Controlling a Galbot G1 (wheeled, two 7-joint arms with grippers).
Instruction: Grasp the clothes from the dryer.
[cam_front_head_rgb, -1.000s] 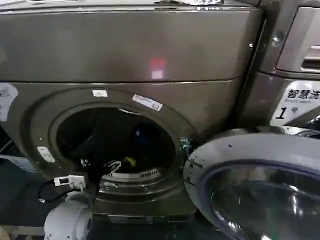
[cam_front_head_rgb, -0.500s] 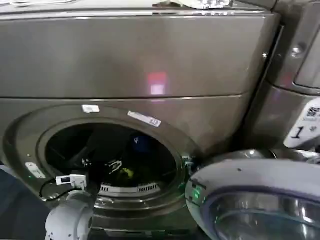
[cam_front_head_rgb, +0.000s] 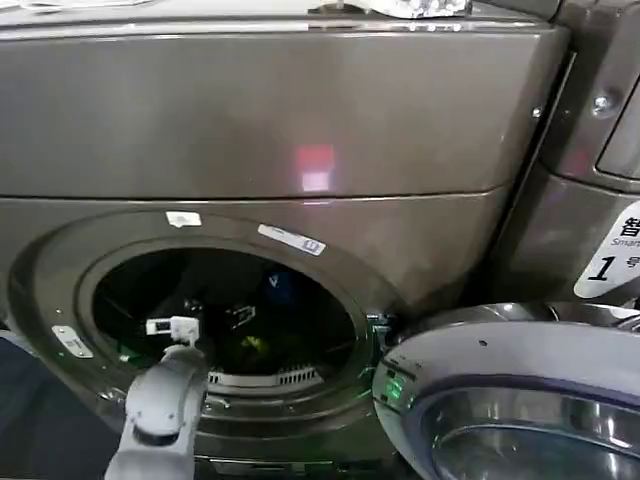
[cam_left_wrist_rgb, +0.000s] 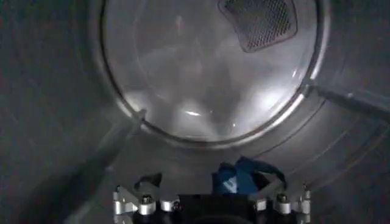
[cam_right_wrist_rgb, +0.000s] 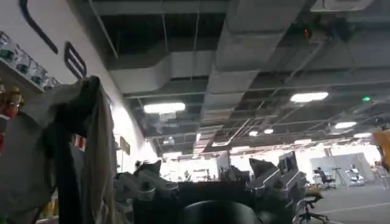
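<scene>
We log the dryer (cam_front_head_rgb: 300, 130) as a bronze-grey front-loader with its round door (cam_front_head_rgb: 520, 400) swung open to our right. A small red light (cam_front_head_rgb: 315, 165) glows on the front panel. The neighbouring machine (cam_front_head_rgb: 600, 200) carries a white "1" sticker (cam_front_head_rgb: 612, 255).

From the head view we see the left arm (cam_front_head_rgb: 160, 410) reaching up through the porthole, with the left gripper (cam_front_head_rgb: 235, 318) inside the dark drum. Low in the drum lies a yellow-green fabric piece (cam_front_head_rgb: 253, 345), just below and beside the gripper; higher and farther back sits a dark blue garment (cam_front_head_rgb: 278, 285). We count two pieces of clothing there.

The left wrist view gives what the head view lacks: the drum's pale back wall (cam_left_wrist_rgb: 207, 73), a mesh vent (cam_left_wrist_rgb: 259, 21) and a paddle rib (cam_left_wrist_rgb: 116, 146). The left gripper (cam_left_wrist_rgb: 210, 198) shows with its fingers spread wide, and the blue garment (cam_left_wrist_rgb: 241, 176), crumpled, lies on the drum floor just beyond, between the fingers but not gripped. We see one garment here; no yellow-green shows.

The right wrist view looks at a ceiling with ducts and strip lights (cam_right_wrist_rgb: 164, 108). The right gripper (cam_right_wrist_rgb: 210, 185) is raised away from the machine, fingers apart, holding nothing.
</scene>
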